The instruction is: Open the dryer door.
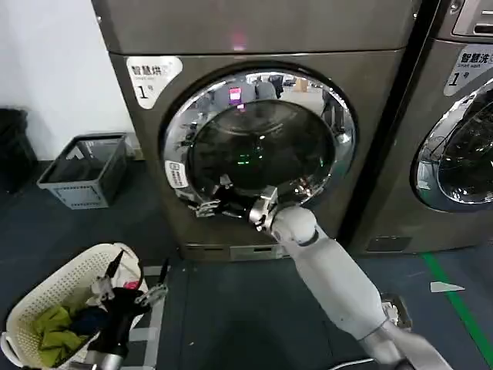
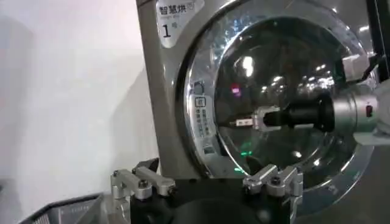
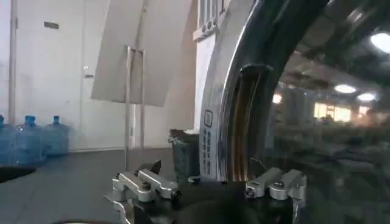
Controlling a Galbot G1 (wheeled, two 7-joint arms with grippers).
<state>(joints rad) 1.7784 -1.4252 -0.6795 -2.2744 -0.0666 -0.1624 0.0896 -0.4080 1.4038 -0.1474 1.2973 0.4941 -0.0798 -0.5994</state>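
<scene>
While its fingers gape empty, right end effector (image 1: pixel 218 202) nears round chrome-ringed dryer door (image 1: pixel 258 142).

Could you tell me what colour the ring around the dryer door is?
Shiny chrome silver, framing the dryer door; clearest in the head view.

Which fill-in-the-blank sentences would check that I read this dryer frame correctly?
1. The right claw reaches the lower part of the dryer door on the machine numbered ____.
2. The left claw hangs over a white ____ holding clothes.
3. A grey crate stands by the wall on the robot's ____ side.
4. The right claw's fingers are ____.

Missing: 1; laundry basket; left; open
</scene>
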